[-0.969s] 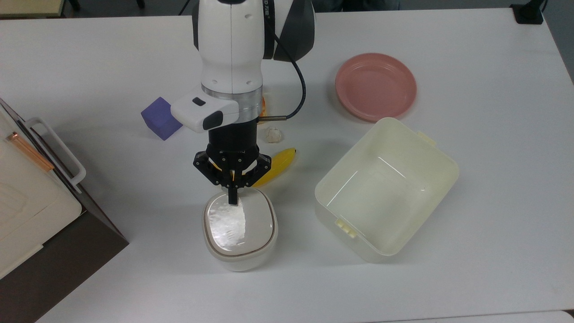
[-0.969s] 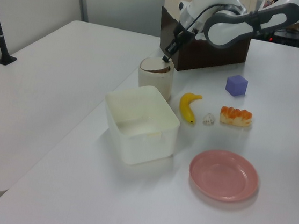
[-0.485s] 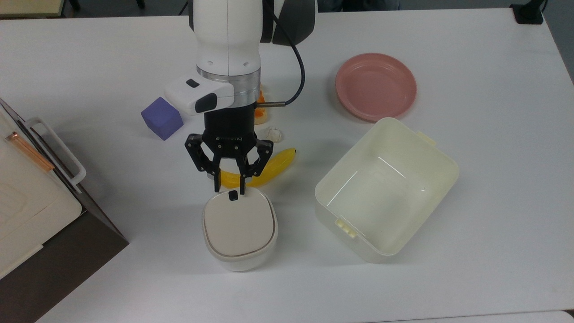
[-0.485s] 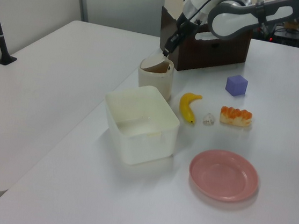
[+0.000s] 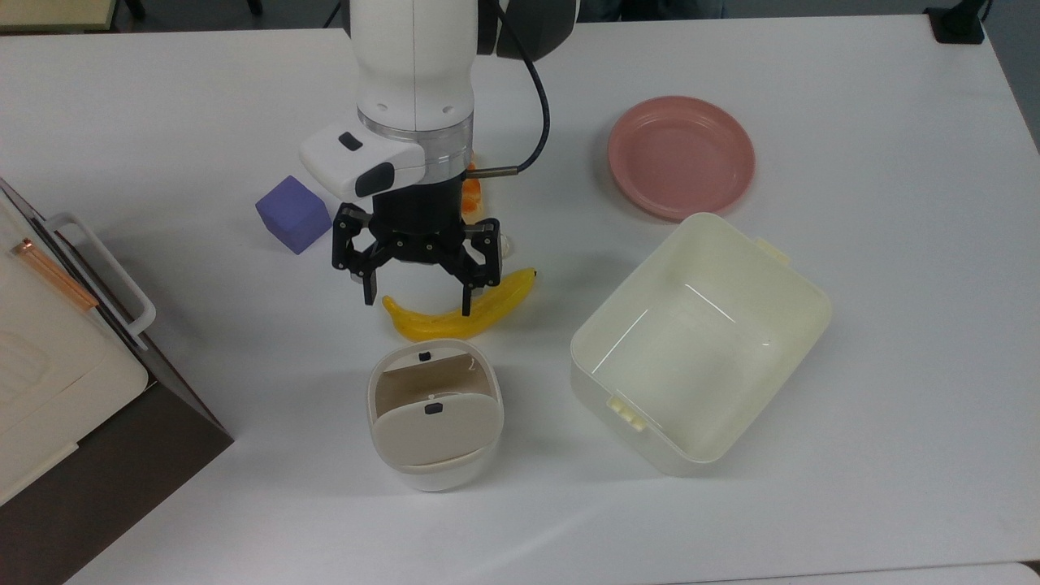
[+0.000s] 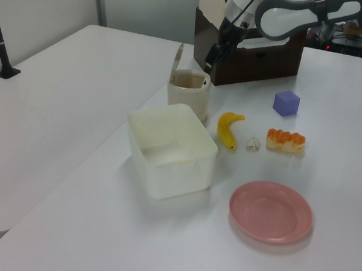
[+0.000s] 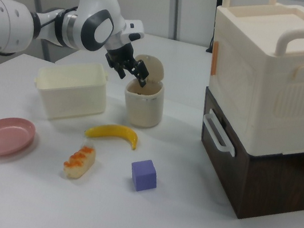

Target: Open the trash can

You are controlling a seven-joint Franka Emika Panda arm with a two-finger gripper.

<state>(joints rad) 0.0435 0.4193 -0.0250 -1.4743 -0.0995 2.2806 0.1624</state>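
Trash can (image 5: 435, 422) stands lid-up and hollow, cream tub (image 5: 699, 341) bare, pincer (image 5: 418, 296) spread wide above.

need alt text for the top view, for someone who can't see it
A small white trash can stands on a white table with its beige hinged lid flipped up, while the robot arm's black two-finger gripper hovers open beyond it, over a yellow banana. Around them lie a purple cube, a pink plate and a cream lidless tub.
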